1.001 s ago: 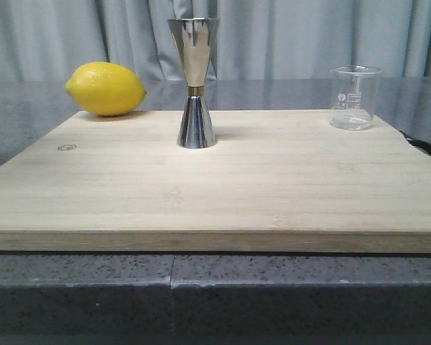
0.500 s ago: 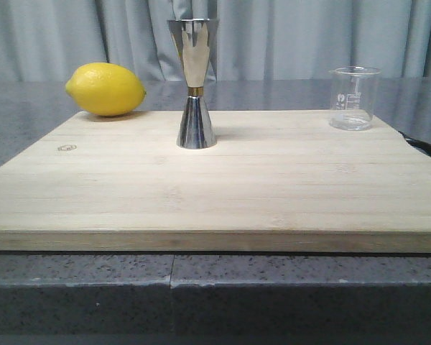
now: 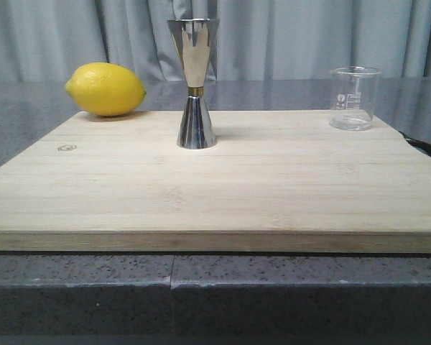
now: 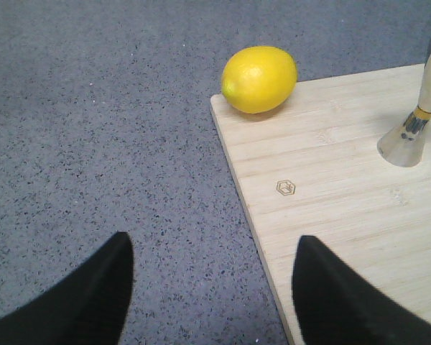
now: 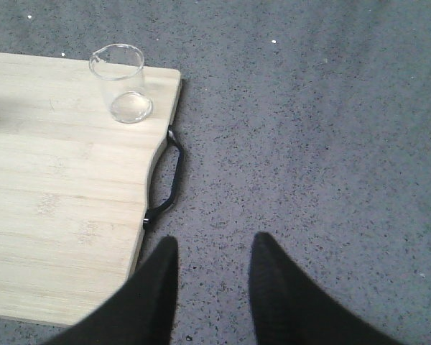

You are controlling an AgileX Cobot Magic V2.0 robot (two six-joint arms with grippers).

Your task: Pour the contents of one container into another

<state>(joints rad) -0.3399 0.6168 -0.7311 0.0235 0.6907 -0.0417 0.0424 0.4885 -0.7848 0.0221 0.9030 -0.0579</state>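
- Left gripper (image 4: pixel 210 287): above the grey speckled countertop (image 4: pixel 93 129), beside the left edge of the wooden cutting board (image 4: pixel 345 208); jaws spread wide, holding nothing.
- Lemon (image 3: pixel 105 88): at the board's far left corner, resting on the board edge; bare wood between it and the jigger.
- Small hexagon logo (image 4: pixel 285 188): stamped in the wood near the left edge, in front of the lemon.
- Steel jigger (image 3: pixel 195 83): upright on the board, left of centre toward the far edge, gold band at the waist; contents not visible from any view.
- Board surface ahead of the jigger and toward the near edge: bare wood, open across the full width.
- Glass beaker (image 3: pixel 353 98): upright at the far right corner of the board, well apart from the jigger, close to the right edge; white printed marks facing the front camera, pouring lip visible in the right wrist view (image 5: pixel 120 83); looks empty, though a thin clear liquid cannot be ruled out.
- Black handle (image 5: pixel 167 180): fixed to the board's notched right edge, in front of the beaker.
- Right gripper (image 5: pixel 212 287): over countertop just off the board's right edge, near the handle; jaws parted, moderate gap, gripping nothing.
- Compared with the two earlier front frames: lemon, jigger and beaker unmoved; no change found.
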